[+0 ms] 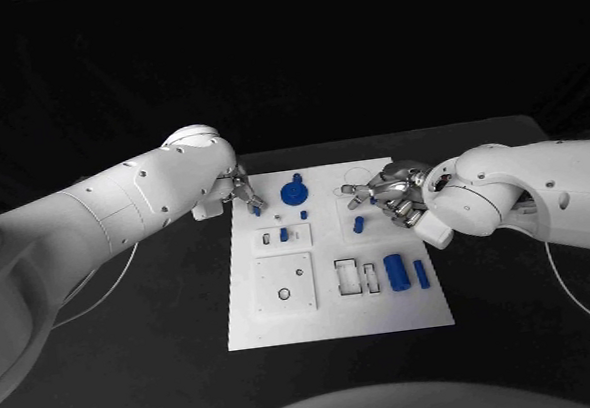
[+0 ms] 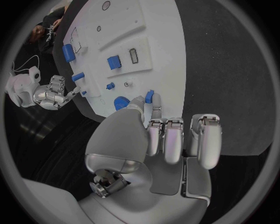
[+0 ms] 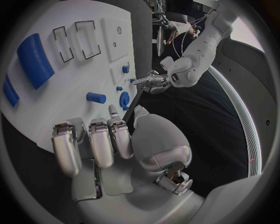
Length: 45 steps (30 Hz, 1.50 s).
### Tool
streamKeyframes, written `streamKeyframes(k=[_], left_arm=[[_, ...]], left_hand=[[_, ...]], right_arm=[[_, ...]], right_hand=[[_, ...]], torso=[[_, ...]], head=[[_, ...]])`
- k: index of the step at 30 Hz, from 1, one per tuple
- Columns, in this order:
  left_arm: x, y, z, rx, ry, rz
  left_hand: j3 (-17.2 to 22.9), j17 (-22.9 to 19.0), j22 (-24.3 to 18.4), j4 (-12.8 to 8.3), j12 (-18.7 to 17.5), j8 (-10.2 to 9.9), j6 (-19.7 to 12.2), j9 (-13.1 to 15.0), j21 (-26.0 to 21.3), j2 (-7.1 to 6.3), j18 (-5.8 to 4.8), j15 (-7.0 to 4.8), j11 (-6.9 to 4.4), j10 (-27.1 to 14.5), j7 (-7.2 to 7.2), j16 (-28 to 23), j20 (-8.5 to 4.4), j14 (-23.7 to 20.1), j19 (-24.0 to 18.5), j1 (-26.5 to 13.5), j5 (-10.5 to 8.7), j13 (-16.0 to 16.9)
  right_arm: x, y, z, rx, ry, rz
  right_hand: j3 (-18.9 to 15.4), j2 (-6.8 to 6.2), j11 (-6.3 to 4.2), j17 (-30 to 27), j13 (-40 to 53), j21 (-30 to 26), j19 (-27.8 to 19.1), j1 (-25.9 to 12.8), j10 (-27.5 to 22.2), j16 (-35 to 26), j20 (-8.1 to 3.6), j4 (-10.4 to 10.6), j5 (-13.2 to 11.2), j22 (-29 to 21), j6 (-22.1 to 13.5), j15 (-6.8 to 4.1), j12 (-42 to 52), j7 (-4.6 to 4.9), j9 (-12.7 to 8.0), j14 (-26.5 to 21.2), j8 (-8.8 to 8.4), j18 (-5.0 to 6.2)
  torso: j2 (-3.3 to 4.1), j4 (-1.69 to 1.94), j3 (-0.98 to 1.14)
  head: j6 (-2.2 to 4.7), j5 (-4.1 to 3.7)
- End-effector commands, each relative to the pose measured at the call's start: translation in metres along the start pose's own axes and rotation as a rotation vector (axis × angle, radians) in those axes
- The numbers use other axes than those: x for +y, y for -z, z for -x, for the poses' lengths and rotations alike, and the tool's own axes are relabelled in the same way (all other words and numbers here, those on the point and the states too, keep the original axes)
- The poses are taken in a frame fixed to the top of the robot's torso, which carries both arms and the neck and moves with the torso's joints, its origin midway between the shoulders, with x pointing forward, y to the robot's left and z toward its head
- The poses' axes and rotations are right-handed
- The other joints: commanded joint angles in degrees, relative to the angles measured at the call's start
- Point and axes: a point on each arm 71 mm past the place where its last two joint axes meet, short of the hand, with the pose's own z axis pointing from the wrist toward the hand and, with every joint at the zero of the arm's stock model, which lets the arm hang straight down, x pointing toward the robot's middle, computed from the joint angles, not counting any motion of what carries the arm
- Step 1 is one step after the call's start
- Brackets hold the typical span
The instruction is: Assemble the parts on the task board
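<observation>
The white task board (image 1: 338, 315) lies in the middle of the black table. My left hand (image 1: 240, 193) hovers at the board's far left corner and is closing thumb and a fingertip on a small blue part (image 2: 149, 96), the other fingers curled in. Close by on the board stands a round blue part (image 1: 294, 193). My right hand (image 1: 389, 197) hangs over the far right corner, thumb and a finger pointing at the board with nothing between them. A short blue cylinder (image 1: 359, 223) lies just in front of it.
Two long blue parts (image 1: 395, 272) (image 1: 421, 272) lie at the board's near right, beside empty rectangular frames (image 1: 347, 275). A small blue part (image 1: 285, 233) sits in a recess at mid-left, above a raised square plate (image 1: 285, 284). Black table surrounds the board.
</observation>
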Motion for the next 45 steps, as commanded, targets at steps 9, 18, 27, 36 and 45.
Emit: streamKeyframes(k=[9,18,27,36,45], left_arm=[[-0.003,0.0,-0.002,0.017,0.005,-0.028],[0.0,0.001,-0.001,-0.002,0.023,-0.047],[0.004,0.011,0.006,-0.026,0.068,-0.08],[0.017,0.032,0.007,0.009,0.123,-0.095],[0.027,0.046,-0.01,0.069,0.116,-0.045]], left_hand=[[4.06,15.08,15.09,-0.46,0.14,0.11,0.59,0.3,0.2,-0.83,-0.87,-0.55,-0.64,6.06,-0.63,0.15,-0.42,5.98,6.03,5.71,0.67,15.09],[7.57,15.08,15.09,-0.6,0.14,0.46,0.72,0.85,0.2,-3.2,-0.87,-0.62,-0.66,6.06,-0.61,0.15,-0.58,5.98,6.03,9.12,5.36,15.09],[8.09,15.08,15.09,-0.59,0.14,0.66,0.91,1.04,0.2,-3.93,-0.87,-0.63,-0.69,6.06,-0.65,0.15,-0.6,5.98,6.03,9.55,5.67,15.09],[8.43,15.08,15.09,-0.61,0.14,0.85,1.15,1.21,0.2,-4.57,-0.87,-0.67,-0.75,6.06,-0.72,0.15,-0.62,5.98,6.03,9.92,5.68,15.09],[8.56,15.08,15.09,-0.64,0.14,0.83,1.1,1.25,0.2,-4.92,-0.87,-0.68,-0.77,6.06,-0.74,0.15,-0.64,5.98,6.03,10.11,5.69,15.09]], right_arm=[[0.0,0.0,-0.002,0.013,0.007,0.003],[0.0,0.0,0.0,0.009,0.006,0.001],[0.0,-0.001,0.001,0.008,0.006,0.001],[-0.002,-0.001,0.003,0.002,0.004,-0.002],[-0.003,-0.001,0.004,-0.001,0.003,-0.004]], right_hand=[[-0.32,0.01,0.33,15.09,15.06,0.26,6.0,0.58,6.01,0.23,0.42,0.02,0.32,15.06,-0.5,0.27,0.22,0.73,0.05,6.08,0.21,-0.38],[-0.32,0.01,0.33,15.09,15.06,0.26,6.0,0.58,6.01,0.23,0.42,0.02,0.32,15.06,-0.5,0.27,0.22,0.73,0.05,6.08,0.21,-0.38],[-0.32,0.01,0.33,15.09,15.06,0.26,6.0,0.58,6.01,0.23,0.42,0.02,0.32,15.06,-0.5,0.27,0.22,0.73,0.05,6.08,0.21,-0.38],[-0.32,0.01,0.33,15.09,15.06,0.26,6.0,0.58,6.01,0.23,0.42,0.02,0.32,15.06,-0.5,0.27,0.22,0.73,0.05,6.08,0.21,-0.38],[-0.32,0.01,0.33,15.09,15.06,0.26,6.0,0.58,6.01,0.23,0.42,0.02,0.32,15.06,-0.5,0.27,0.22,0.73,0.05,6.08,0.21,-0.38]], torso=[[-0.05,0.02,0.02],[-0.02,0.06,-0.01],[-0.12,0.11,0.06],[-0.07,0.09,0.07],[-0.03,0.09,-0.06]], head=[[-0.13,-0.06],[-0.05,-0.2],[-0.09,-0.02],[-0.26,0.13],[-0.49,0.27]])
